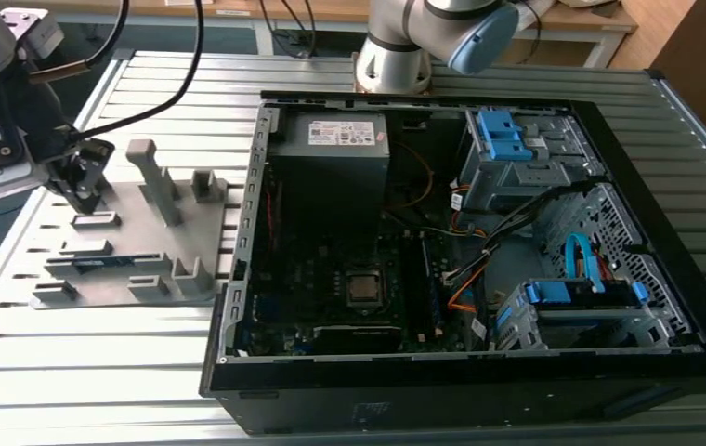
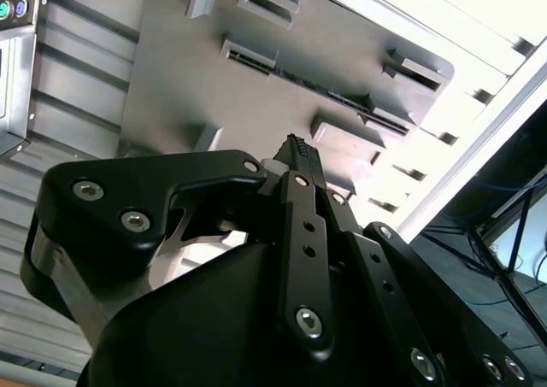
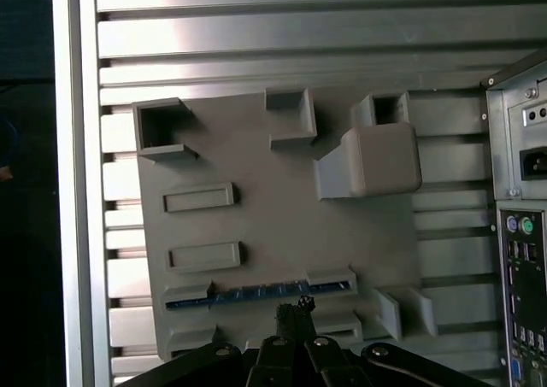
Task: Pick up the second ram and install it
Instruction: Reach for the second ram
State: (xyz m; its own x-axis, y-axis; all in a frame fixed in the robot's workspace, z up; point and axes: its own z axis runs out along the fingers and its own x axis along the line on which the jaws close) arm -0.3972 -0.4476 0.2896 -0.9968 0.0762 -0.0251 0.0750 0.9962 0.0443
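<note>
The second ram (image 3: 256,295) stands on edge in a slot of the grey fixture (image 3: 282,225). The gripper (image 3: 295,307) hovers close by, pinched together and empty. The stick looks light, stiff and thin (its chips fragile), so it is best gripped across its flat faces at mid-length.

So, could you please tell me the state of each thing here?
second ram: standing on edge in its slot on the fixture plate, not gripped.
gripper: shut, holding nothing, above the fixture plate.
computer case: lying on its side, open, inside exposed.
</note>
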